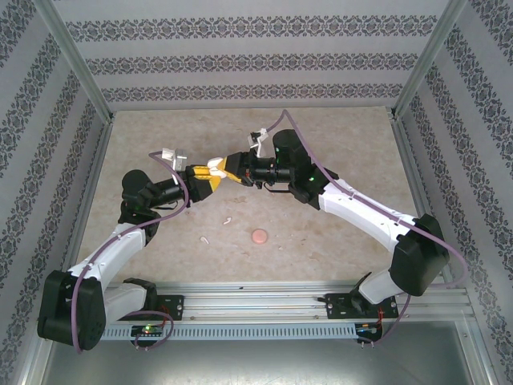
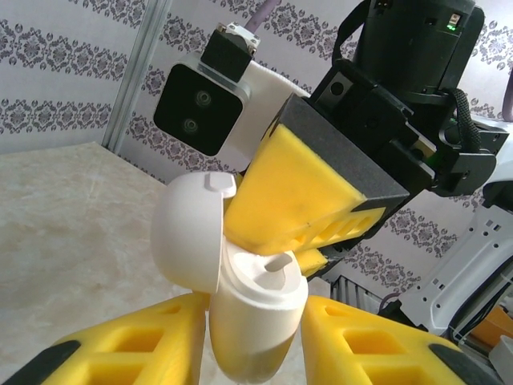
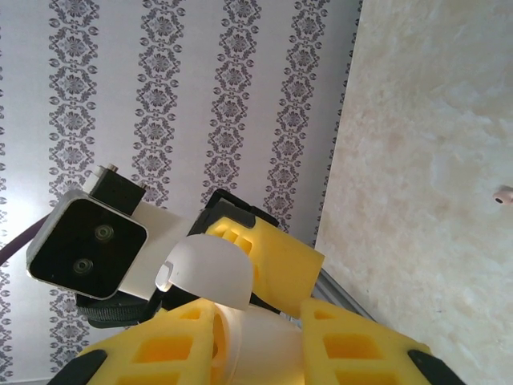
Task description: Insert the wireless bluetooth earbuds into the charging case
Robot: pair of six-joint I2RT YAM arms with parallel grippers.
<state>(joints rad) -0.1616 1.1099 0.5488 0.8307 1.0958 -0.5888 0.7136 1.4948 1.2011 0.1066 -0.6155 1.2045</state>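
Progress partial. Your left gripper (image 2: 255,321) is clamping charging case (image 2: 256,293) mid-air, lid open; right gripper (image 3: 258,313) is nosing narrow-jawed at its mouth, hold untellable. No earbud sitting inside yet; two loose earbuds (image 1: 227,220) (image 1: 205,239) lying on table (image 1: 345,241), waiting.

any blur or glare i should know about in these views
Top external: even soft light, faint shadows, earbuds tiny, barely resolved. Left wrist: charging case crisp, its white lid mildly blown out; nearest yellow fingers soft. Right wrist: wallpaper sharp, lid bright, foreground fingers blurred.
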